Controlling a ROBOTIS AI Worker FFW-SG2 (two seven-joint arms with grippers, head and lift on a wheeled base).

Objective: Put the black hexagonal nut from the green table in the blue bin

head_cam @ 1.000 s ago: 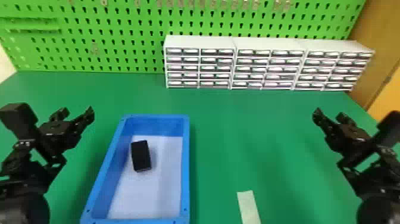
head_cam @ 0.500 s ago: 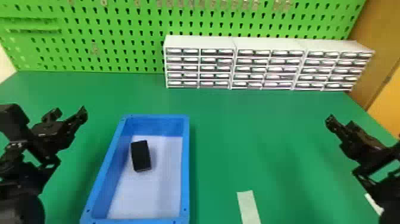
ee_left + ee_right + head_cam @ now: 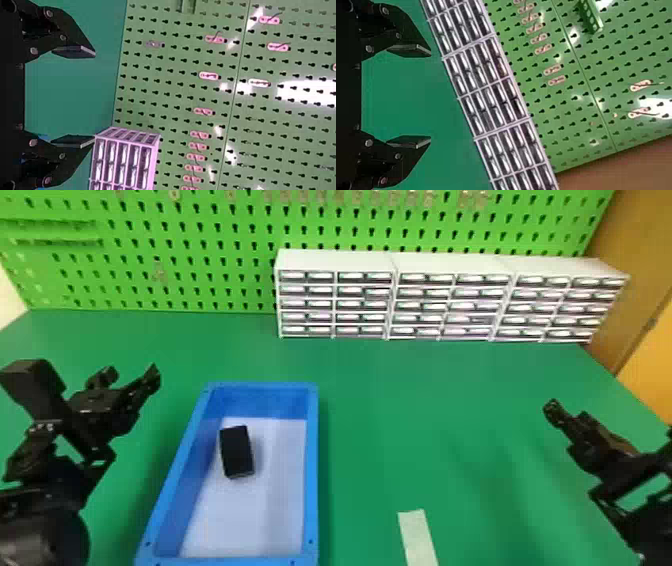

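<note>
head view: green table (image 3: 425,405), bounded at its far edge by green pegboard (image 3: 220,252) and white drawer cabinets (image 3: 450,262). blue bin (image 3: 312,470) sits left of centre. left gripper (image 3: 131,373) is left of the bin, right gripper (image 3: 571,415) well apart on the right. wrist views give clearer finger spacing: both pairs spread wide, empty. pale tape strip (image 3: 417,535) lies right of the bin. black hexagonal nut (image 3: 237,451) rests inside the bin, nearer its left wall, walls all around.
</note>
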